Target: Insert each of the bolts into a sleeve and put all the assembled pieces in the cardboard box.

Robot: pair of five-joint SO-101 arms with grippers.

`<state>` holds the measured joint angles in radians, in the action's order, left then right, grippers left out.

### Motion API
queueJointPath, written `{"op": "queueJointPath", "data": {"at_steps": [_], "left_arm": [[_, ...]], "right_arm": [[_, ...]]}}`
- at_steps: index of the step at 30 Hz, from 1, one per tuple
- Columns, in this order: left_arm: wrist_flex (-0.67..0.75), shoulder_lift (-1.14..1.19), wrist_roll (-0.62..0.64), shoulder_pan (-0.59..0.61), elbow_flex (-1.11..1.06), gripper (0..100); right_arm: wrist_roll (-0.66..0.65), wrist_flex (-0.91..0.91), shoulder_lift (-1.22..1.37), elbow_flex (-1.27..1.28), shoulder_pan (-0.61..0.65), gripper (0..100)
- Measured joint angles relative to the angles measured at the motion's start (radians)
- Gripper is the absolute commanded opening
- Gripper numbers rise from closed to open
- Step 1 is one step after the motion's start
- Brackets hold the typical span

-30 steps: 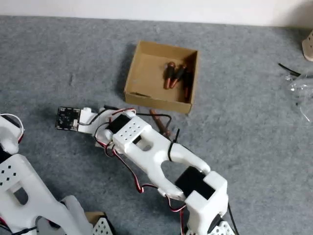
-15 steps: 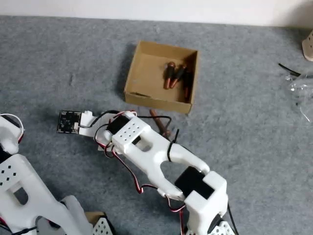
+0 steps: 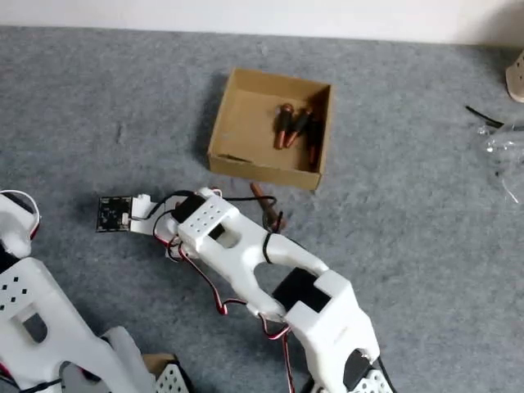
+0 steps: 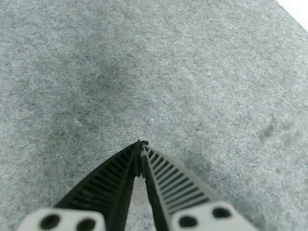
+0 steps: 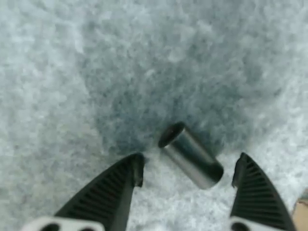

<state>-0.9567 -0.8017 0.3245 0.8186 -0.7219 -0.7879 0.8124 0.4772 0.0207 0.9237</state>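
Right gripper [image 5: 188, 168] jaws are spread wide, with a dark metal sleeve [image 5: 191, 162] lying between them on the grey carpet [image 5: 72, 57], untouched. Left gripper [image 4: 142, 147] jaws are pressed together, nothing gripped. Apparently three assembled pieces [image 3: 295, 124] are seen inside the cardboard box [image 3: 246, 123]. A copper-coloured bolt [image 3: 266, 205] lies just outside its near wall.
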Motion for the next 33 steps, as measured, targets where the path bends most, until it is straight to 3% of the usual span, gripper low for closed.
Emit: {"op": "queueJointPath", "data": {"at_steps": [14, 22, 33], "left_arm": [[-0.003, 0.0, 0.0, 0.0, 0.0, 1], [-0.003, 0.0, 0.0, 0.002, 0.0, 1], [-0.003, 0.0, 0.0, 0.002, 0.0, 1]], "right_arm": [[-0.006, 0.0, 0.005, -0.003, -0.005, 0.1], [-0.084, 0.0, 0.005, -0.012, -0.008, 0.5], [-0.012, 0.04, -0.038, -0.009, -0.057, 0.5]]}}
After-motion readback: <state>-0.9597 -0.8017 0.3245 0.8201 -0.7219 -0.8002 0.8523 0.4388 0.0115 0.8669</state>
